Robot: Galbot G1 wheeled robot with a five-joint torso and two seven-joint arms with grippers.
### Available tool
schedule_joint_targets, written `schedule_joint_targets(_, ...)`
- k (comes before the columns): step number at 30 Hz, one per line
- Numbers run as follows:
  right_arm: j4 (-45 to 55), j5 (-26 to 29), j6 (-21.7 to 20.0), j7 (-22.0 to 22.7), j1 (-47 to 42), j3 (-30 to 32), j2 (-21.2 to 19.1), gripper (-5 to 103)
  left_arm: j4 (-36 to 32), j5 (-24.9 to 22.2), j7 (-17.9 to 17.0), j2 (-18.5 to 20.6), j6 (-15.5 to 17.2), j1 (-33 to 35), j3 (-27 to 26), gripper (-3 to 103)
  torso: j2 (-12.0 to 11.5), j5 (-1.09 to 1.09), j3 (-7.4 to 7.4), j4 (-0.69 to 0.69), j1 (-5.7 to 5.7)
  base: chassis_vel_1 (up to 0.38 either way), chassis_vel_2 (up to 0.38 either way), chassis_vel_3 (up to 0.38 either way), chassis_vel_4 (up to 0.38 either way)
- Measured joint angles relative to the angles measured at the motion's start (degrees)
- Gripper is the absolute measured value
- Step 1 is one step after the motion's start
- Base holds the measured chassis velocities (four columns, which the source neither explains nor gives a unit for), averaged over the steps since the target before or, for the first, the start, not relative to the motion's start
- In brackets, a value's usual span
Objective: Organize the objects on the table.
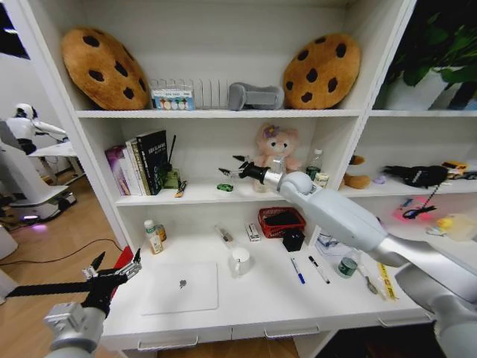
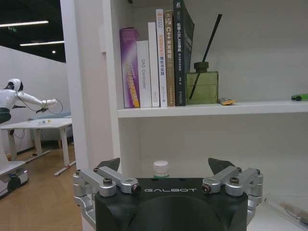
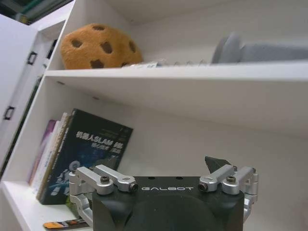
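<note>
The right gripper (image 1: pixel 231 165), jaws apart, hangs above the green toy car (image 1: pixel 225 187) on the middle shelf (image 1: pixel 201 196) (left gripper (image 1: pixel 118 268), jaws apart, idles near the counter's (image 1: pixel 246 302) left edge beside the silver laptop (image 1: pixel 181 287)).

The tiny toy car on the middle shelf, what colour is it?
Green. The toy car shows best in the head view, just below the open right gripper.

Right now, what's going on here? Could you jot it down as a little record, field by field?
Place: white desk under wall shelves
On desk: silver laptop, white mug, blue pen, black pen, green can
On shelf: green toy car
Right gripper: open, empty, at shelf height near the car
Left gripper: open, empty, beside the desk's left edge
</note>
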Motion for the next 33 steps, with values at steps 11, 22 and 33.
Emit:
schedule_joint_targets(11, 21.73, -6.68, 0.31, 10.92, -51.05, 47.02, -16.46, 100, -0.01, 0.0, 0.01, 0.0, 0.0, 0.0, 0.01, 100, 0.01, 0.04, 0.0, -0.03, -0.01, -0.005, 0.0, -0.001, -0.002)
schedule_joint_targets(22, 28.29, -18.01, 2.47, 12.3, -96.92, 77.11, 7.98, 100, 0.0, 0.0, 0.03, 0.0, 0.0, 0.0, 0.01, 100, 0.01, 0.02, 0.0, -0.05, -0.01, 0.0, 0.0, 0.0, 0.0)
schedule_joint_targets(33, 25.91, -25.65, 9.87, 10.31, -105.69, 73.91, 23.54, 100, 0.0, 0.0, 0.02, 0.0, 0.01, 0.01, 0.01, 100, 0.0, 0.0, 0.0, -0.04, 0.0, 0.0, 0.0, 0.0, 0.0)
